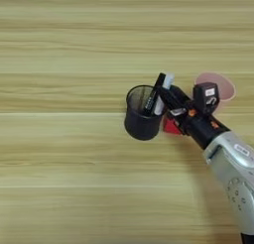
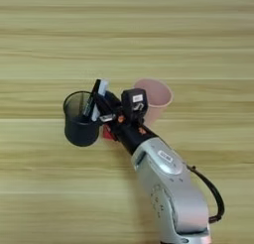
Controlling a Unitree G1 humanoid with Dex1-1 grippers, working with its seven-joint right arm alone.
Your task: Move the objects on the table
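Black fingers of the right hand (image 1: 191, 101) stand nearly closed over the middle of the table (image 1: 64, 153). One finger reaches left to the rim of a black mesh cup (image 1: 141, 120); a blocky part of the hand with a white label rises in front of a pink cup (image 1: 224, 85). A marker sits between the fingers, and the hand is closed on it.

That marker, white-grey, stands tilted inside the black mesh cup with its upper end sticking out over the rim toward the hand. A thin black pen (image 1: 155, 91) leans beside it in the same cup, just to its left.

Under the hand, a small red cube (image 1: 171, 126) sits on the table, tucked between the black mesh cup and the wrist; only part of it shows, just beside the cup's right wall.

From the wrist a silver forearm (image 2: 171, 183) runs down toward the bottom edge, with a black cable (image 2: 211, 188) looping along its right side. The pink cup stands upright behind the hand, near the black mesh cup but apart from it.
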